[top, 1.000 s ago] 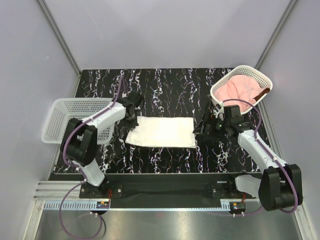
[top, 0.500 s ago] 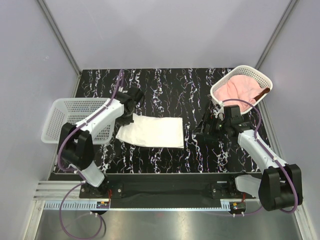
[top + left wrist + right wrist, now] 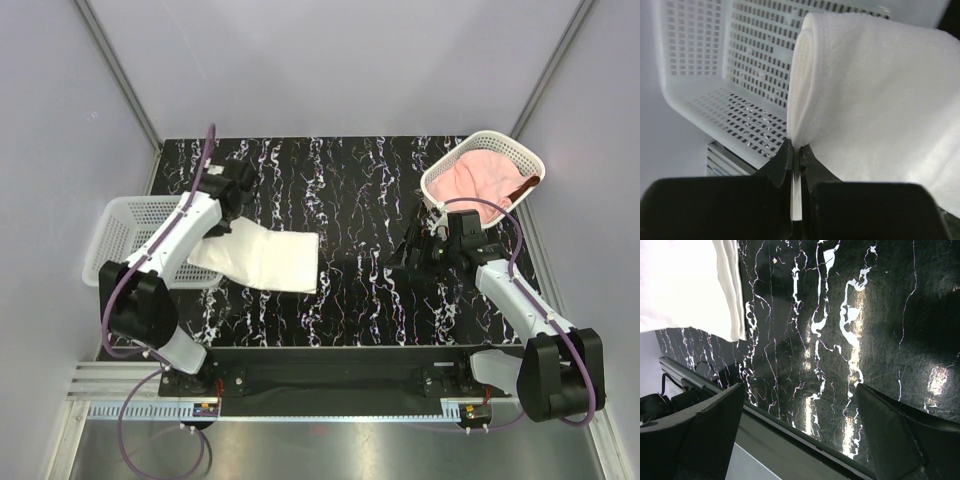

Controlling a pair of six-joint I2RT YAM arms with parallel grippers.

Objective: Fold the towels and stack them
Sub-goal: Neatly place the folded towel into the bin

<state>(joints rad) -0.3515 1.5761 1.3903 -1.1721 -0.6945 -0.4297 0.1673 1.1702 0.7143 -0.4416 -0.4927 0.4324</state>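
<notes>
Left pincer clamped on white towel edge; right pincer wide open.

No readable text, label, brand or number shows in any view.

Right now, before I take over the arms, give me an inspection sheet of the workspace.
Surface: black marbled table, no spills seen.
Job's things: white towel folded, its left end lifted towards the left basket; pink towel bunched in the right basket; brown towel shows only as a strip at that basket's rim.
Clutter: nothing seen beyond the two baskets.
Claws: left claw shut on the white towel's edge; right claw open over bare table, holding nothing.
Cables: purple cables run along each arm, clear of the towels.
Surroundings: grey walls; metal rail at the near edge.
</notes>
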